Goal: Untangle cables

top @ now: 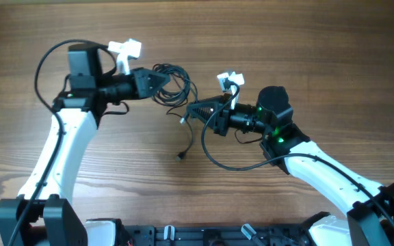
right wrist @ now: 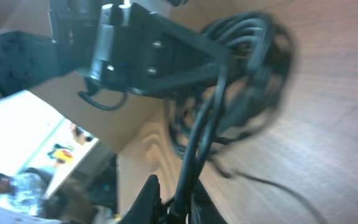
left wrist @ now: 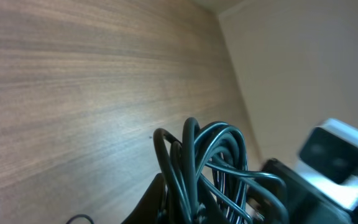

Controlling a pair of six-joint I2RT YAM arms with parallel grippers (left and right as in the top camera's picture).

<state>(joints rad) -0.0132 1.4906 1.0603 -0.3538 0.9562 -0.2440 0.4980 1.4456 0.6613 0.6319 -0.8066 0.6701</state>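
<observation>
Above the wooden table (top: 115,178), the cables (top: 176,83) are bunched in a dark knot between both arms, the left jaws closed on its loops and the right jaws clamped on one strand, untangling seemingly barely begun.

the cables (top: 175,83) loop at the tip of the left gripper (top: 161,79). just beside it, the right gripper (top: 191,113) is closed on a strand whose plug end (top: 181,156) trails off its tip.
</observation>
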